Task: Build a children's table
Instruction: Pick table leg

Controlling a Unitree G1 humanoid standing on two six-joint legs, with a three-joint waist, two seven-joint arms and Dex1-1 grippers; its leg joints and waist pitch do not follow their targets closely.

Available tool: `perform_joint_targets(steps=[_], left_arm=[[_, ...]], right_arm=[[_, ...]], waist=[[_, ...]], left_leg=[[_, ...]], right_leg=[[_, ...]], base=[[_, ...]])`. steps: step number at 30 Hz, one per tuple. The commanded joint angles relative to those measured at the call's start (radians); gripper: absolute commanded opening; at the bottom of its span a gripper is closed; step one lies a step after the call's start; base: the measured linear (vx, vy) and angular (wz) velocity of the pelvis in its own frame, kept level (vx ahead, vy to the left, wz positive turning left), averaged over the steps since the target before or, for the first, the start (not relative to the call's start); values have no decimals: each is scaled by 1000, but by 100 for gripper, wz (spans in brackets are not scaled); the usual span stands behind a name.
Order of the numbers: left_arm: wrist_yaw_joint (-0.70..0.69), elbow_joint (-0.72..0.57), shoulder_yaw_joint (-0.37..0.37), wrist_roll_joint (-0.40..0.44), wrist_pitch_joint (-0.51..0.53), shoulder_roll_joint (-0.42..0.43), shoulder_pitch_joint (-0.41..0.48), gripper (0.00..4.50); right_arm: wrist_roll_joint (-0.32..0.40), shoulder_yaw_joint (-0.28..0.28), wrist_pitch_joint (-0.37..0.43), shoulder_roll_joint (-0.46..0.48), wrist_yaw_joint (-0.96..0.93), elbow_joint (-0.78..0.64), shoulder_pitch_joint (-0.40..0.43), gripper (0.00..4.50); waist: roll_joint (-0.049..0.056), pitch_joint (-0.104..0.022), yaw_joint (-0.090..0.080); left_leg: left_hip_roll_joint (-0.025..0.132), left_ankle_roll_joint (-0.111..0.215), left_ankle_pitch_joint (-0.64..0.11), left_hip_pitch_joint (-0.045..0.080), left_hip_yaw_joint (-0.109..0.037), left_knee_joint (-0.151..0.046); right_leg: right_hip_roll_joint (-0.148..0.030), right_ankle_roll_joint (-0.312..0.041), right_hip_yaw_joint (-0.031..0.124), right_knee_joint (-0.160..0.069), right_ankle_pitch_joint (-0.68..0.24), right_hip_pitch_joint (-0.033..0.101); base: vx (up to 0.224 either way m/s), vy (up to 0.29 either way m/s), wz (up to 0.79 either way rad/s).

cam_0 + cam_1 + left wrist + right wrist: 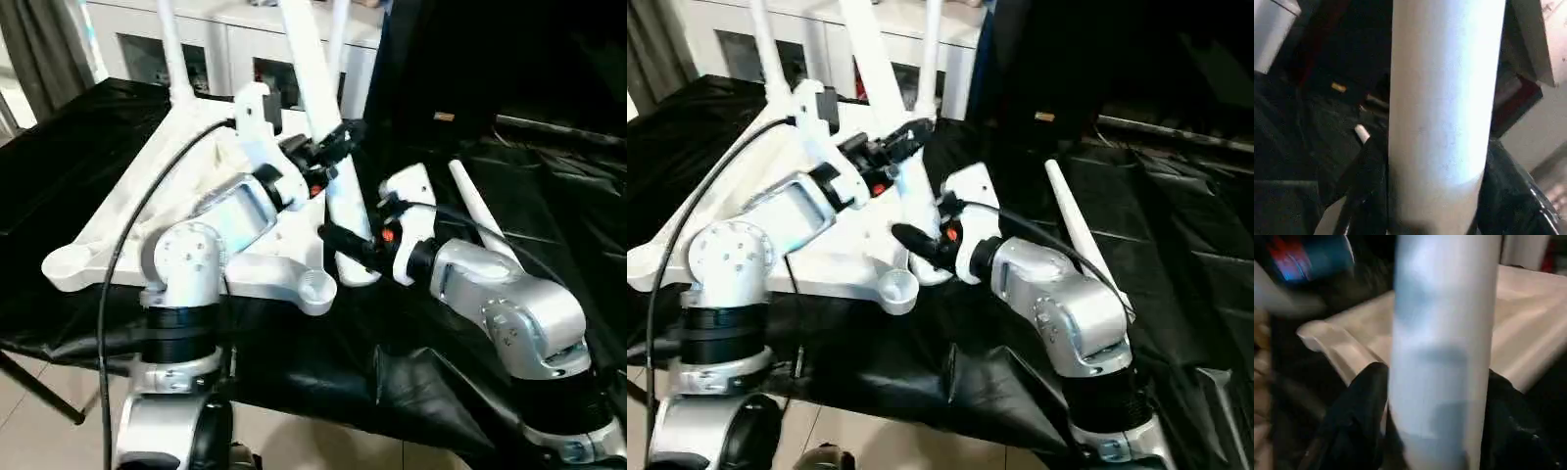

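leg (pixel 328 147): we see it upright, leaning slightly, foot beside tabletop (pixel 127 225) socket | left tool (pixel 333 147) clamps it high, right tool (pixel 351 250) low (no writing legible) | spare leg (pixel 477 211) flat on worktop (pixel 549 186)

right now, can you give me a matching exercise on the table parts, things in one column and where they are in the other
Things:
1. leg in both tools
2. spare leg
3. empty corner socket
4. tabletop

Places:
A. lying on the black cloth beside the right arm
B. upside down under the left arm
C. near table edge, nothing in it
D. leaning, gripped high and low

Pairs: 1-D, 2-A, 3-C, 4-B
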Motion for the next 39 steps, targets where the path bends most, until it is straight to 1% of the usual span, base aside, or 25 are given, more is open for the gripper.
perform_joint_targets(steps=[1,4,5,6,7,9,12,15,16,18,19,20,21,24,25,26,27,28,29,32,33,35,36,38,39], left_arm=[[-70,0,-37,-18,41,31,-8,192],[-112,-5,-48,-27,59,61,-8,190],[-182,-17,-55,-64,100,108,-12,190],[-189,-18,-54,-68,104,112,-13,189],[-256,-28,-44,-121,146,152,-24,189],[-320,-24,-9,-190,188,182,-54,189],[-351,-18,0,-207,197,192,-66,189],[-400,-1,10,-234,204,200,-89,189],[-427,13,11,-262,204,195,-104,189],[-434,16,11,-270,205,194,-107,189],[-439,18,18,-291,211,184,-111,189],[-445,11,20,-308,221,176,-111,189],[-450,8,19,-312,224,175,-110,189],[-463,6,10,-311,225,180,-107,189],[-466,6,7,-308,224,182,-105,189],[-469,7,4,-307,222,186,-103,189],[-470,8,2,-306,220,187,-100,189],[-469,6,2,-306,218,189,-97,189],[-467,4,2,-307,215,190,-94,189],[-433,13,10,-283,200,183,-94,187],[-417,22,11,-271,196,181,-96,222],[-355,72,42,-272,201,155,-109,257],[-355,72,42,-272,201,155,-109,257],[-290,59,9,-182,142,143,-89,267],[-281,54,0,-164,132,143,-85,284]], right_arm=[[65,-43,30,-20,50,-28,-12,287],[91,-57,48,-41,83,-29,-14,309],[165,-91,110,-73,141,-33,-19,309],[172,-94,117,-77,147,-33,-19,309],[246,-119,186,-122,212,-42,-19,309],[318,-135,258,-173,276,-51,-19,309],[340,-140,278,-185,287,-48,-23,309],[370,-147,307,-199,308,-33,-33,309],[404,-151,337,-207,326,-20,-42,309],[413,-152,345,-210,330,-17,-44,309],[420,-150,356,-211,330,-14,-46,292],[419,-146,363,-206,324,-11,-46,274],[421,-146,367,-203,318,-11,-45,274],[421,-146,370,-201,314,-8,-44,260],[424,-148,372,-200,313,-10,-41,236],[428,-149,374,-200,310,-13,-38,232],[430,-149,374,-201,310,-15,-35,232],[432,-149,375,-200,307,-17,-33,215],[435,-150,375,-199,303,-17,-31,215],[437,-152,378,-184,281,-12,-35,202],[435,-153,377,-179,276,-10,-37,200],[408,-142,354,-173,260,-14,-31,198],[408,-142,354,-173,260,-14,-31,197],[335,-124,295,-154,192,-25,-21,196],[327,-123,289,-151,182,-26,-20,196]], waist=[[4,-81,-2],[5,-79,-4],[2,-80,-5],[5,-80,0],[3,-79,-1],[4,-78,0],[3,-79,2],[2,-77,5],[7,-78,7],[4,-78,8],[9,-78,8],[8,-78,8],[6,-78,9],[5,-78,11],[4,-79,13],[4,-79,14],[-3,-79,15],[-1,-79,17],[-7,-79,17],[-5,-79,18],[1,-79,17],[8,-80,20],[2,-79,19],[2,-79,22],[1,-79,20]], left_leg=[[37,-79,-255,31,-19,-76],[37,-84,-263,31,-18,-78],[35,-77,-264,34,-17,-76],[35,-77,-261,34,-17,-75],[33,-74,-261,34,-17,-73],[36,-76,-255,31,-16,-75],[35,-75,-243,31,-14,-73],[36,-83,-258,31,-14,-74],[36,-86,-266,33,-15,-74],[37,-91,-268,33,-16,-75],[37,-93,-273,34,-16,-75],[36,-94,-274,32,-16,-74],[37,-97,-276,33,-16,-75],[38,-99,-278,33,-16,-76],[39,-100,-278,34,-17,-77],[39,-100,-276,33,-17,-76],[39,-99,-271,33,-16,-77],[39,-99,-267,33,-16,-76],[40,-98,-260,33,-15,-77],[39,-101,-255,32,-15,-78],[40,-106,-268,33,-16,-78],[39,-115,-287,35,-18,-78],[39,-119,-294,35,-18,-79],[39,-123,-296,33,-20,-81],[42,-129,-299,32,-22,-84]], right_leg=[[-48,-92,52,-86,-147,32],[-49,-95,53,-88,-162,32],[-48,-99,53,-87,-170,33],[-49,-100,53,-86,-173,33],[-48,-105,52,-85,-179,35],[-50,-114,53,-86,-176,34],[-53,-131,53,-87,-181,32],[-56,-134,52,-90,-225,31],[-56,-132,52,-91,-234,31],[-55,-127,53,-91,-231,31],[-55,-127,53,-90,-232,30],[-55,-128,53,-91,-231,30],[-57,-130,53,-92,-234,30],[-56,-117,53,-93,-247,30],[-57,-113,53,-93,-252,30],[-57,-111,53,-93,-251,30],[-56,-108,54,-94,-246,29],[-57,-108,54,-92,-244,30],[-56,-104,54,-92,-243,29],[-57,-100,54,-91,-246,28],[-56,-96,54,-92,-250,26],[-58,-94,54,-93,-258,26],[-58,-90,54,-97,-266,26],[-59,-78,54,-98,-271,27],[-60,-64,54,-100,-275,26]], base=[[0,0,0],[0,0,0],[0,0,0],[0,0,0],[0,0,0],[0,0,0],[0,0,0],[0,0,0],[0,0,0],[0,0,0],[0,0,0],[0,0,0],[0,0,0],[0,0,0],[0,0,0],[0,0,0],[0,0,0],[0,0,0],[0,0,0],[0,0,0],[0,0,0],[0,0,0],[0,0,0],[0,0,0],[0,0,0]])
